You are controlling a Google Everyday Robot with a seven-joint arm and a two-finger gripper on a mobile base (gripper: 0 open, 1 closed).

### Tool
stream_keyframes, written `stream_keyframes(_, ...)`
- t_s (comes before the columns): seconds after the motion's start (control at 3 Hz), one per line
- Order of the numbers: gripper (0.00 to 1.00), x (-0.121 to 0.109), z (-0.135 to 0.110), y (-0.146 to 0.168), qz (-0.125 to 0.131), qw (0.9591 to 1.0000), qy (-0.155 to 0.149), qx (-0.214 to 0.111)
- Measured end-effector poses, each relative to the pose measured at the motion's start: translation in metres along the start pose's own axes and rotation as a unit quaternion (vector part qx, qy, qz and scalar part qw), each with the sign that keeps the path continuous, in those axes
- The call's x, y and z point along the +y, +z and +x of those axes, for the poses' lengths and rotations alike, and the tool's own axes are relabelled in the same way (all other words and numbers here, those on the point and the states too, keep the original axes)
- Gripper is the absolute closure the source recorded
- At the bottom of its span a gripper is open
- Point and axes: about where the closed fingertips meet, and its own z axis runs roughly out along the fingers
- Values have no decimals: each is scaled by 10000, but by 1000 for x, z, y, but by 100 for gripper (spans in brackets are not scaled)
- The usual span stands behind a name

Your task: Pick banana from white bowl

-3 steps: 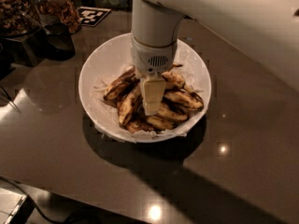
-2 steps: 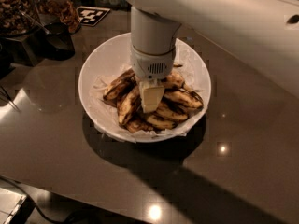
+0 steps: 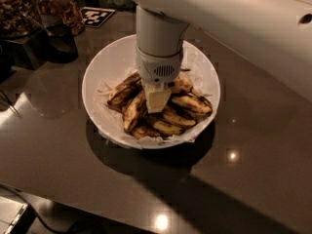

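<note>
Several brown-spotted bananas (image 3: 191,104) heaped in white bowl (image 3: 100,74) on dark table (image 3: 253,174). One gripper (image 3: 157,100) pointing down into heap centre; wide or narrow, cannot tell.

Dim, tabletop (image 3: 253,179) glare, gripper (image 3: 157,103) over white bowl (image 3: 99,74)

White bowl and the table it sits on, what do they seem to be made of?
The white bowl: likely glazed ceramic, possibly plastic; smooth glossy white rim. The table: dark polished surface, maybe glass or laminate; it mirrors bright light spots. The gripper sits down among the bananas inside the bowl.
</note>
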Motion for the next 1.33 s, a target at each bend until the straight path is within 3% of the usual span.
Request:
stream_keyframes(0.67, 100, 14, 0, -51, 394, 9986, -227, -277)
stream_keyframes(1.33, 100, 36, 1, -107, 510, 9954, -539, -603)
